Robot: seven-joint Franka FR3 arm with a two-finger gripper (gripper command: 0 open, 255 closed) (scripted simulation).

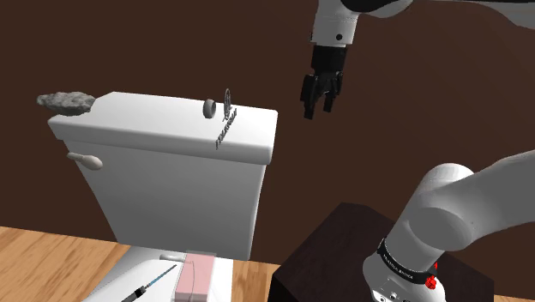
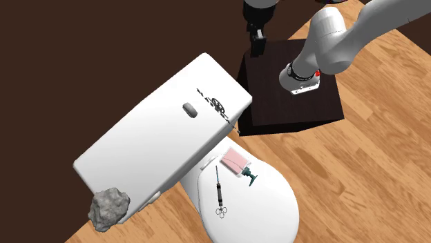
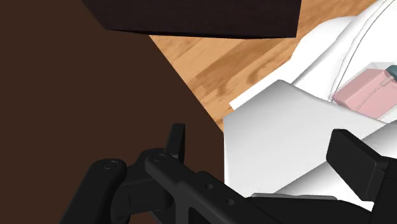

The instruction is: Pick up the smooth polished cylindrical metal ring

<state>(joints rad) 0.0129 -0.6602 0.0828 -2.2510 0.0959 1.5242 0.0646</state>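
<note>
Shoulder view, left to right: rock (image 1: pixel 64 102) at the tank lid's (image 1: pixel 146 124) left corner. Ring (image 1: pixel 208 108) rests on the lid, just beside an emblem with lettering. Gripper (image 1: pixel 317 109) hangs in the air right of the tank, jaws apart, holding nothing.

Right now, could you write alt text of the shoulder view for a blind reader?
An open black two-finger gripper hangs in the air beside a white toilet tank. On its lid sit a small grey ring, a dark emblem with lettering and a rough grey rock.
</note>
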